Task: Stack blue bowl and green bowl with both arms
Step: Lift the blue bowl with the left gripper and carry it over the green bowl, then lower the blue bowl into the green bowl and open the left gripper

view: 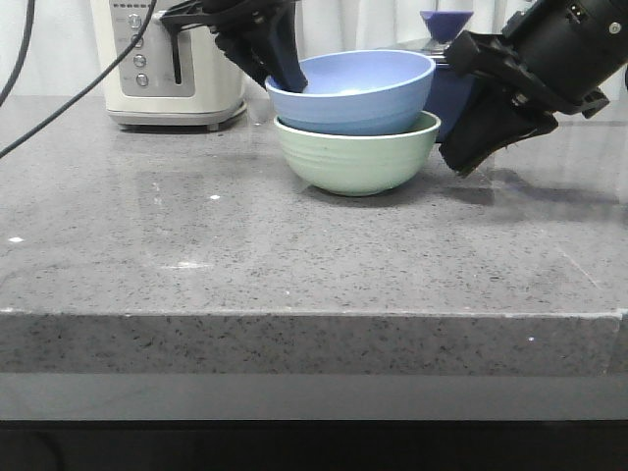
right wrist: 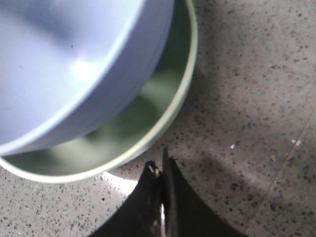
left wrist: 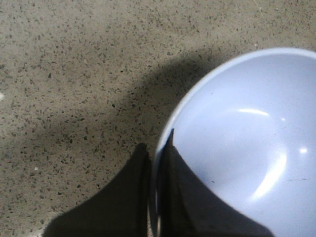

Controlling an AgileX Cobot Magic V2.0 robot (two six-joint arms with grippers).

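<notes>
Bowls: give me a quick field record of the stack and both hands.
blue bowl: nested in green bowl, tilted, sits off-centre
green bowl: upright on the countertop
left hand: shut on the blue bowl's rim, one finger inside, one outside
right hand: shut, empty, just outside the green bowl's rim
stack: done, not yet released

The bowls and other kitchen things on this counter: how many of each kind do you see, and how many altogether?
Bowls: 2, the blue bowl sitting tilted inside the green bowl
Toasters: 1, the white toaster at the back left
Dark blue pots: 1, the navy pot behind the bowls
Total: 4
</notes>
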